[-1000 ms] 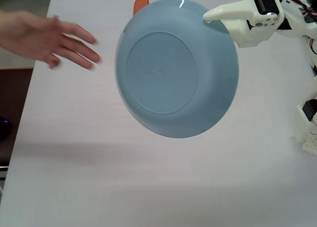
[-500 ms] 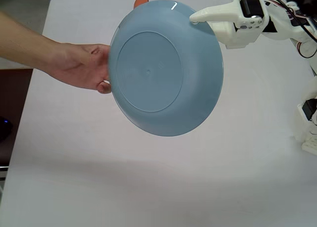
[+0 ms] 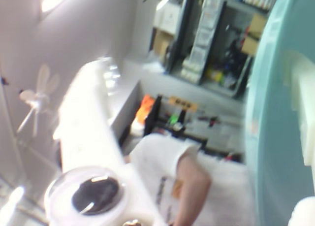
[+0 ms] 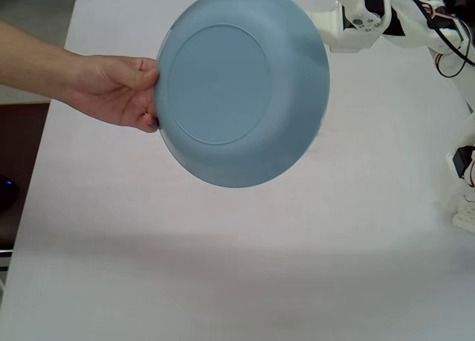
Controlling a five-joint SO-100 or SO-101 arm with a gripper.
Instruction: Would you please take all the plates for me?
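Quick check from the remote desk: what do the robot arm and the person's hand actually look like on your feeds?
In the fixed view, the robot arm is white moulded plastic with blocky joint housings, dark gaps at the joints, and thin red and black cables looping along its right side. The person's hand is bare, light-skinned, with a bare forearm and no sleeve visible. In the wrist view, a pale cream gripper part sits at the right edge.
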